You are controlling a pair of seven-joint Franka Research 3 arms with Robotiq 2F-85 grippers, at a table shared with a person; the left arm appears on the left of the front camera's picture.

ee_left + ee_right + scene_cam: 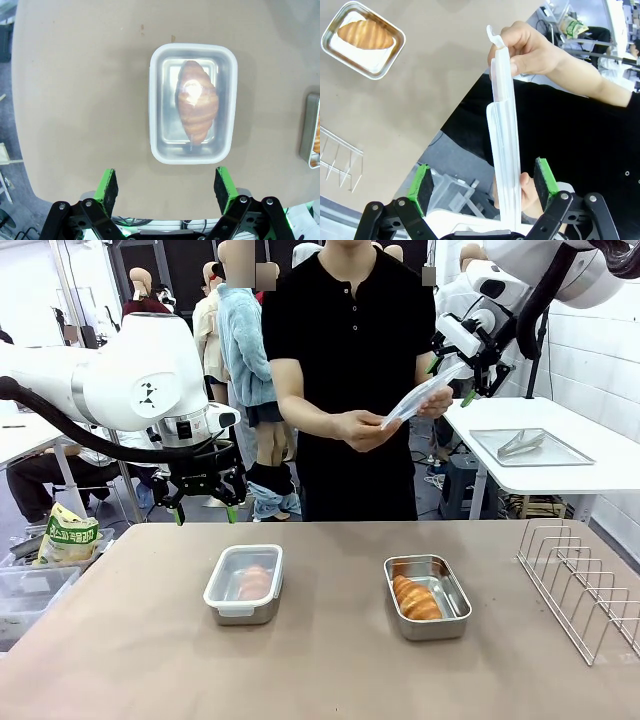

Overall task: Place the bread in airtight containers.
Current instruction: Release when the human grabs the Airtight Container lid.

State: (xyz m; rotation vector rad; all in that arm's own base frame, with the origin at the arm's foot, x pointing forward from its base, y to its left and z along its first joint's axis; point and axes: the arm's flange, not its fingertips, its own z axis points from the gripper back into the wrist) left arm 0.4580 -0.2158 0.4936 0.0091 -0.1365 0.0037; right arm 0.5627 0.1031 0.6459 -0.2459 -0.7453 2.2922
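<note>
While both grippers (205,502) (468,380) gape empty, containers (244,583) (427,596) sit on the tan table (320,670).

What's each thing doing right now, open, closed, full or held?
Left container: lidded, croissant inside.
Right container: uncovered, croissant inside.
Lid: held by person's hands, between right gripper's fingers.
Left gripper: open, holding nothing.
Right gripper: open.

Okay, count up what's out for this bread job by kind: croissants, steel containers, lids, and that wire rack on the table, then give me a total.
Croissants: 2, one under the lid, one in the open container
Steel containers: 2, left one closed, right one open
Lids: 2, one on the left container, one in the person's hands
Wire rack: 1
Total: 7
</note>
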